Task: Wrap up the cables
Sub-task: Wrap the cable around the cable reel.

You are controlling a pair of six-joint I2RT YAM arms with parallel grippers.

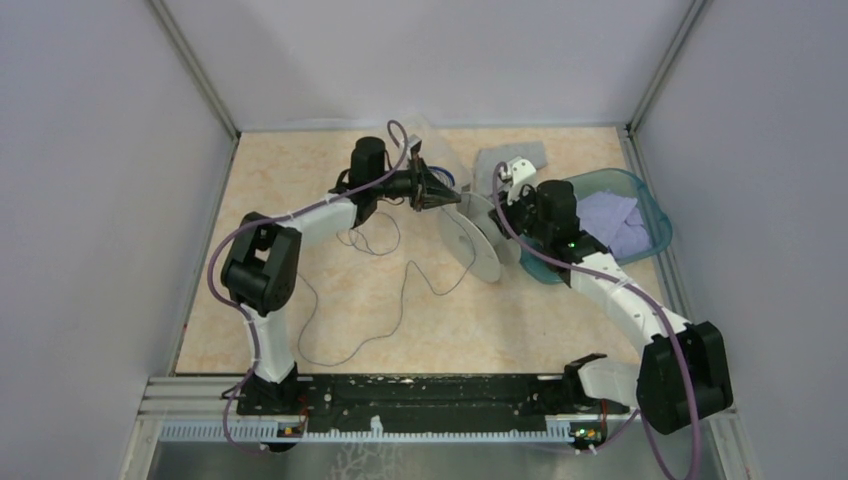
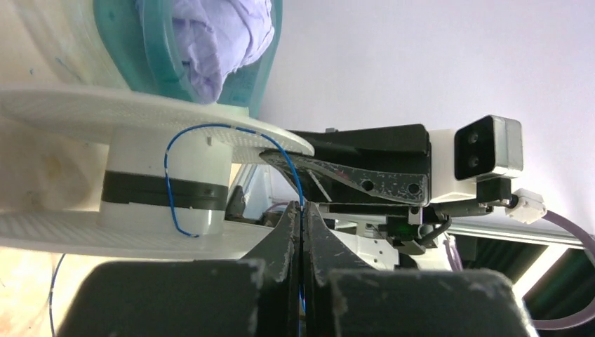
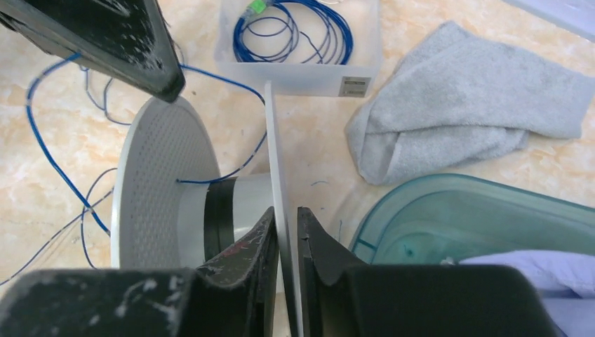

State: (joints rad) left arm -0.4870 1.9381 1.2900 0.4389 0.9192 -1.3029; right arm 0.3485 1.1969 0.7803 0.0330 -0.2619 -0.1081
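From above, a beige table [image 1: 560, 330] between grey walls carried the spool [image 1: 480, 240] at its middle, with most of the cable [image 1: 404, 285] in loose loops on the left arm's side. The left wrist view showed the left gripper [image 2: 302, 210] clamped shut on the cable just off the core, so winding looked under way but far from done. In the right wrist view the right gripper [image 3: 284, 217] pinched a flange, and the next move would probably call for carrying the cable round the core, taut.
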